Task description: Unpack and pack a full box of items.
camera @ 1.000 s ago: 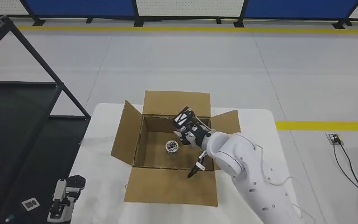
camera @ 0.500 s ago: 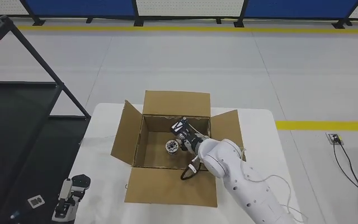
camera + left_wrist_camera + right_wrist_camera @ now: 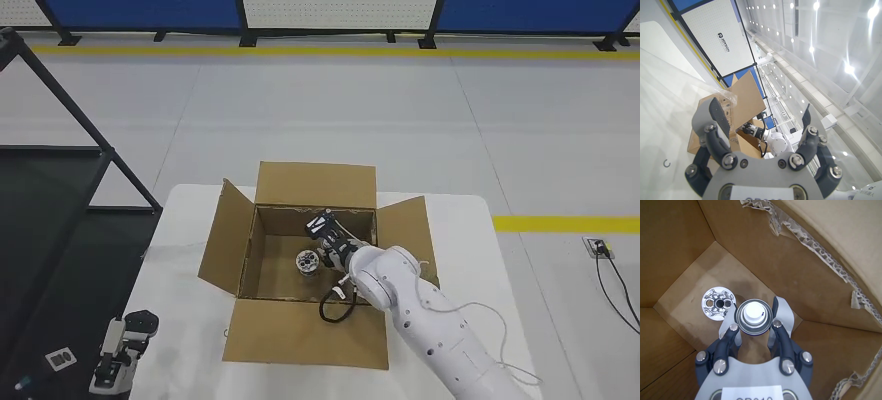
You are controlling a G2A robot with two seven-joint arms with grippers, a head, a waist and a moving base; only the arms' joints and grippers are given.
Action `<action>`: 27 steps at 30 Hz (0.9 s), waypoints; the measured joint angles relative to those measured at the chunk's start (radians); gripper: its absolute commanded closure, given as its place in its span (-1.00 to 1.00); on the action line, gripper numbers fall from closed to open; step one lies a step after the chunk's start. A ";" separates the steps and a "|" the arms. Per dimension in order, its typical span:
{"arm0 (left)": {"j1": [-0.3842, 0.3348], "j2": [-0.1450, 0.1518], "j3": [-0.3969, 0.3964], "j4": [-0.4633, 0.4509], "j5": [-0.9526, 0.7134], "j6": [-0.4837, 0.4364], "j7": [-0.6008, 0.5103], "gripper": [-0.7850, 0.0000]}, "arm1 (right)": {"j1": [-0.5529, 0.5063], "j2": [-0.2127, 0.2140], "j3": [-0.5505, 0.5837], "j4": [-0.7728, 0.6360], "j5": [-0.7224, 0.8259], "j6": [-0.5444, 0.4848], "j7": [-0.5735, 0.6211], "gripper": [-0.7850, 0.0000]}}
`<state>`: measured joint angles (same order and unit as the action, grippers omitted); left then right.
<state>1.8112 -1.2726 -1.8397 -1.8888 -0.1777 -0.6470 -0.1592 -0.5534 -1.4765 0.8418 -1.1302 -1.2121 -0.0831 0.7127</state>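
Right wrist view: right end effector clenched on an upright spray can low inside the cardboard box, just beside a metal disc on its floor. Left end effector released, empty. Step judged: handling the can; packing or unpacking undetermined. Next move calls for straight vertical travel, clear of the disc.

Bright, even overhead light, glare from ceiling lamps, soft shadow on the box floor, bowed wide-angle edges
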 measured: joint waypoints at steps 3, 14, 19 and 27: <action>-0.002 -0.001 0.001 -0.001 0.001 0.002 -0.001 -1.00 | -0.003 -0.003 0.000 0.001 -0.004 0.002 -0.005 0.24; -0.008 -0.004 0.011 -0.004 0.011 0.005 -0.004 -1.00 | -0.056 0.001 0.027 -0.078 -0.046 0.022 0.012 -0.30; -0.010 -0.006 0.017 -0.004 0.016 0.005 -0.006 -1.00 | -0.080 0.005 0.045 -0.115 -0.066 0.024 0.027 -0.57; -0.012 -0.008 0.019 -0.003 0.015 0.006 -0.006 -1.00 | -0.126 0.015 0.084 -0.225 -0.108 0.027 0.025 -0.78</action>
<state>1.7992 -1.2802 -1.8207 -1.8921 -0.1623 -0.6407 -0.1650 -0.6790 -1.4616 0.9255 -1.3555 -1.3197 -0.0557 0.7373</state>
